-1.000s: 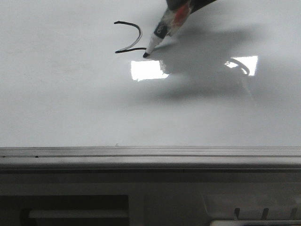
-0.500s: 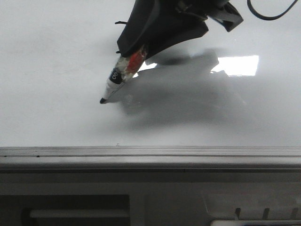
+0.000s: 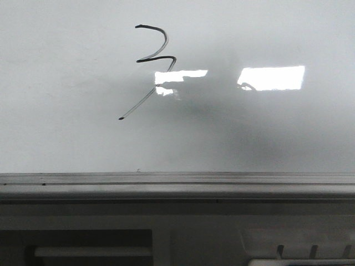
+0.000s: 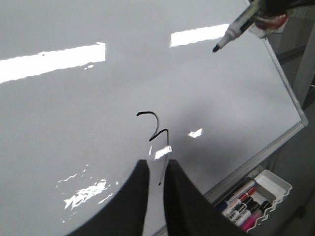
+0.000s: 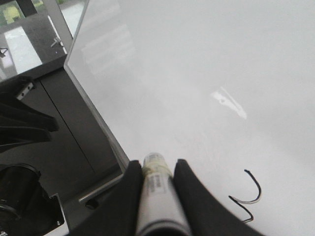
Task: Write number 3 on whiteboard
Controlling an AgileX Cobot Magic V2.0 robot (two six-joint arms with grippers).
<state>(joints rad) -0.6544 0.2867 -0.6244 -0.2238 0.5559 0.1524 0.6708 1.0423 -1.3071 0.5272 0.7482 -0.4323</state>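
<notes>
Item: large glossy white-grey whiteboard, lying flat, with a grey metal edge strip along its near side in the front view. Two bright rectangular light patches are reflected on its surface, and a soft grey shadow lies across its right half.

Item: the number 3, a thin black hand-drawn marker stroke. It sits on the far left-centre part of the board in the front view. Two curves are stacked, and a long faint slanting tail runs toward the near-left, ending in a small dot. The tail crosses the edge of the left light patch. The figure also shows in the left wrist view and partly in the right wrist view.

Item: right claw, two dark fingers clenched around the barrel of a white marker pen with black tip. In the left wrist view the pen is raised clear of the board, well apart from the number, tip pointing down at a slant.

Item: left claw, two dark fingers with a narrow gap between them, holding nothing; the tail of the number shows through the gap.

Item: white plastic tray of marker pens, just beyond the board's edge in the left wrist view; black, red and pink caps visible.
</notes>
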